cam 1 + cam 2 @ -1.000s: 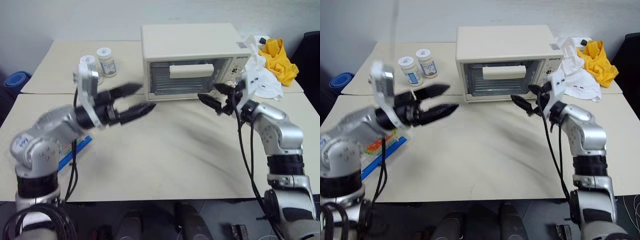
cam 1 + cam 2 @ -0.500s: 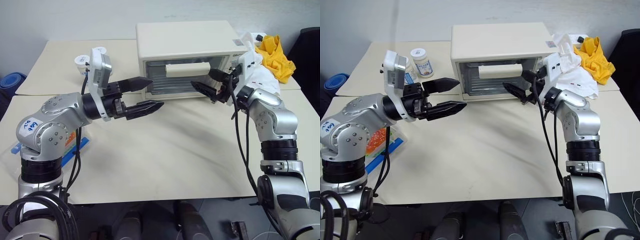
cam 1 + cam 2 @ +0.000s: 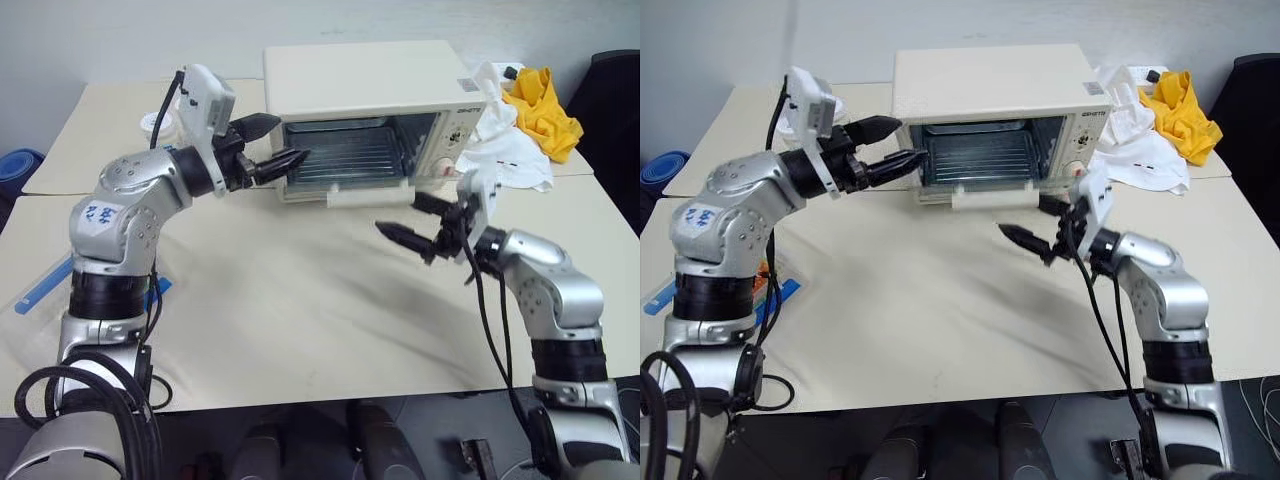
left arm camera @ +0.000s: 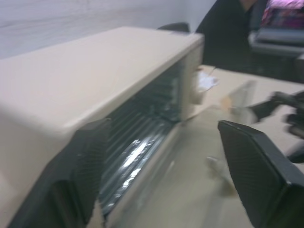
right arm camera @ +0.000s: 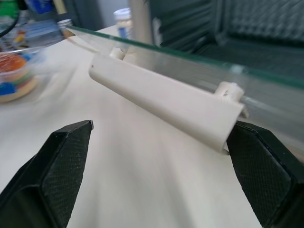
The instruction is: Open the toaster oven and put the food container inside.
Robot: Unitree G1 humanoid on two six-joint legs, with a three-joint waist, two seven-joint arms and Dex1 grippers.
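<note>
The cream toaster oven (image 3: 365, 70) stands at the table's back with its glass door dropped open, and the bar handle (image 3: 365, 197) is at the door's front edge. Inside, the wire rack (image 3: 975, 160) shows. My left gripper (image 3: 290, 138) is open at the oven's front left corner, its fingers (image 4: 90, 156) spread wide with nothing between them. In front of the lowered door my right gripper (image 3: 398, 212) is open, the handle (image 5: 166, 102) just ahead of it and not gripped. The food container (image 5: 16, 80) lies on the table to the left, mostly behind my left arm.
A white-lidded jar (image 3: 160, 125) stands left of the oven. Yellow cloth (image 3: 540, 105) and white cloth (image 3: 505, 150) are piled to the oven's right. A blue strip (image 3: 40, 290) pokes out at the table's left edge. Open tabletop (image 3: 300, 300) stretches in front.
The oven door has swung down from shut to open. My right gripper drew back and down from the handle. My left gripper moved forward to the oven's left corner. The view shifted slightly.
</note>
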